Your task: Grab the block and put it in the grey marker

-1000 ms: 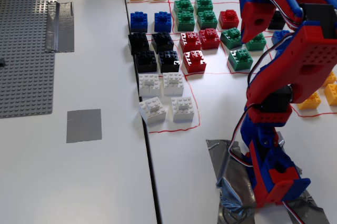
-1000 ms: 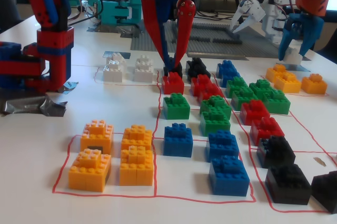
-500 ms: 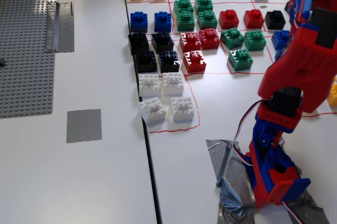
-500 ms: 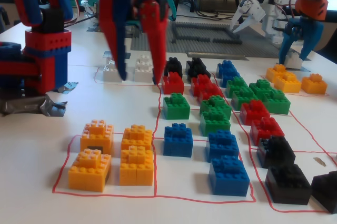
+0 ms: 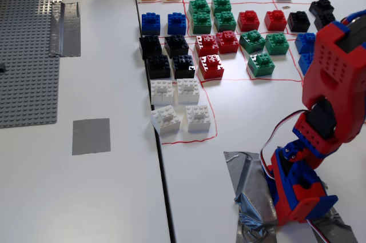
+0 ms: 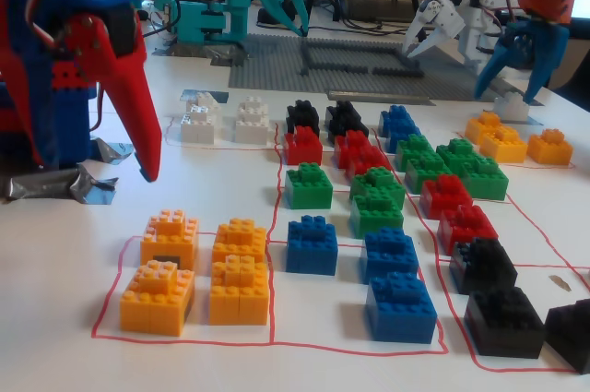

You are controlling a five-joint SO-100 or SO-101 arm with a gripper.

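Beside the far yellow-orange bricks, the gripper (image 6: 138,148) is being seen in a fixed view with jaws apart; the block (image 6: 171,237) is between the fingertips. The grey marker (image 5: 91,136) is lying right at the gripper.

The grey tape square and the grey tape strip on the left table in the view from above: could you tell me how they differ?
The grey tape square lies flat and smooth; the grey tape strip is wrinkled, with a raised fold along it. The square sits alone on bare white table; the strip overlaps the edge of the grey studded baseplate. The square lies nearer the camera; the strip is taller than it is wide. Both are grey tape with no brick on them.
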